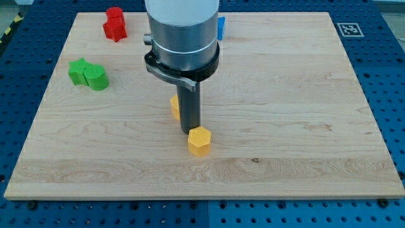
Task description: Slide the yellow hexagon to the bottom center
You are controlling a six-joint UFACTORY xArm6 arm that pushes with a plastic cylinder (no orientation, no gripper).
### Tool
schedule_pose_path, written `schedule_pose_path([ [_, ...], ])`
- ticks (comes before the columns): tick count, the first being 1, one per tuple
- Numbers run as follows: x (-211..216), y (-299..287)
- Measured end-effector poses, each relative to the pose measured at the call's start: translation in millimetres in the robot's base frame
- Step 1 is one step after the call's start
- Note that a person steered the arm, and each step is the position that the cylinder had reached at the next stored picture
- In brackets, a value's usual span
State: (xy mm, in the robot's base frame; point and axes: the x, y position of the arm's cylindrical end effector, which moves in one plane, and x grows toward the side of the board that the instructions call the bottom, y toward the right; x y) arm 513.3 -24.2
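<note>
The yellow hexagon (199, 141) lies on the wooden board (285, 95), a little left of centre and below the middle. My tip (191, 130) stands just above it in the view, touching or nearly touching its upper left edge. A second yellow block (174, 107) shows partly behind the rod, on its left; its shape is hidden.
A red block (115, 24) sits at the top left. A green block (88, 74) lies at the left. A blue block (221, 28) peeks out to the right of the arm's body at the top. A black-and-white marker (350, 29) is at the top right corner.
</note>
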Motion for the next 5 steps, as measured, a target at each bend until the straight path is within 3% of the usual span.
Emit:
schedule_pose_path([
  [5,20.1,39.6],
])
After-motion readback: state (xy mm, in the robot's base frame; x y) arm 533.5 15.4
